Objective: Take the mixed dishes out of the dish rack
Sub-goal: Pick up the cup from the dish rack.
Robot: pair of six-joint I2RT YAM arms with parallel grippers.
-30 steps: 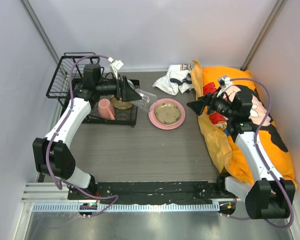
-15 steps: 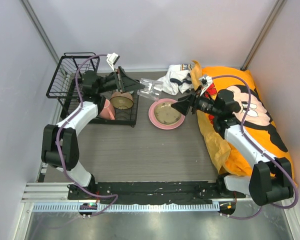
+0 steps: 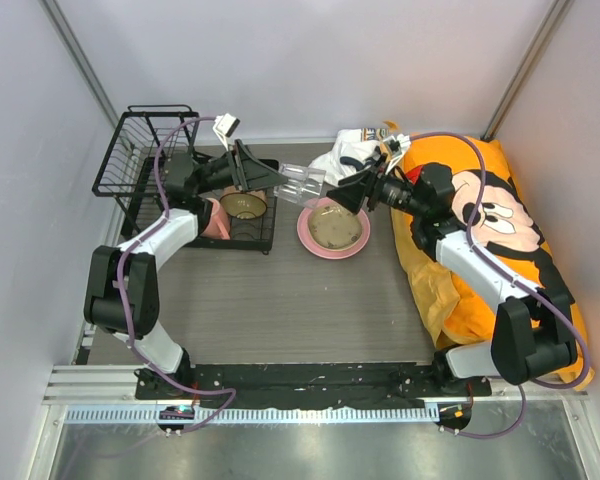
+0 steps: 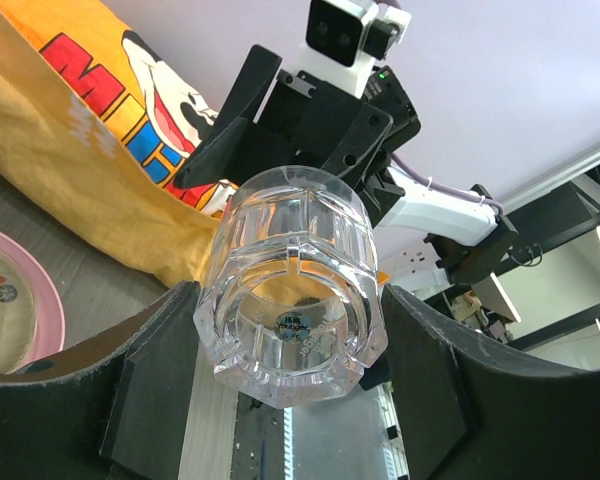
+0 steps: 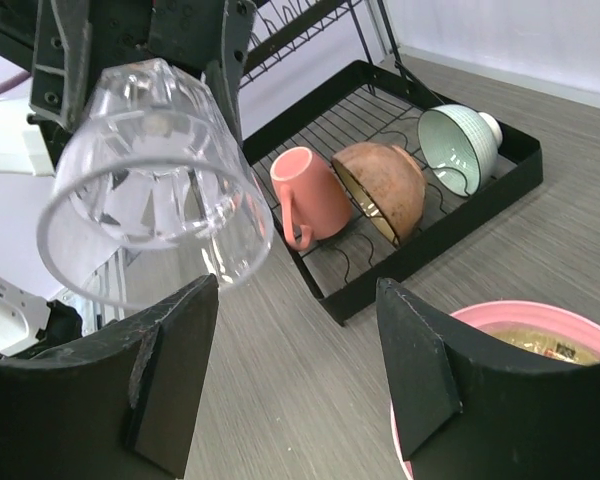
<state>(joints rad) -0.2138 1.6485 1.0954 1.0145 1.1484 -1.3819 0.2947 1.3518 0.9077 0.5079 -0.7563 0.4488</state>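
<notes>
My left gripper [image 3: 277, 180] is shut on the clear glass cup [image 3: 302, 183] and holds it on its side in the air, right of the dish rack [image 3: 140, 150]. In the left wrist view the cup's base [image 4: 295, 300] sits between my fingers [image 4: 160, 360]. My right gripper [image 3: 338, 196] is open, its tips just short of the cup's mouth [image 5: 150, 190], above the pink plate [image 3: 310, 240]. The tan dish [image 3: 334, 229] lies in that plate. The pink mug [image 5: 315, 190], a brown bowl [image 5: 385, 185] and the mint-green bowl [image 5: 460, 140] lie in the rack's lower tray [image 5: 480, 205].
An orange cartoon-print cloth [image 3: 500, 240] covers the right side of the table. A white crumpled cloth [image 3: 352, 158] lies at the back. The rack's raised basket [image 3: 145, 135] stands at the far left. Grey walls enclose the table.
My left gripper has raised the glass cup a little beside the rack. My right gripper has moved left off the orange cloth, over the pink plate, up to the cup.
</notes>
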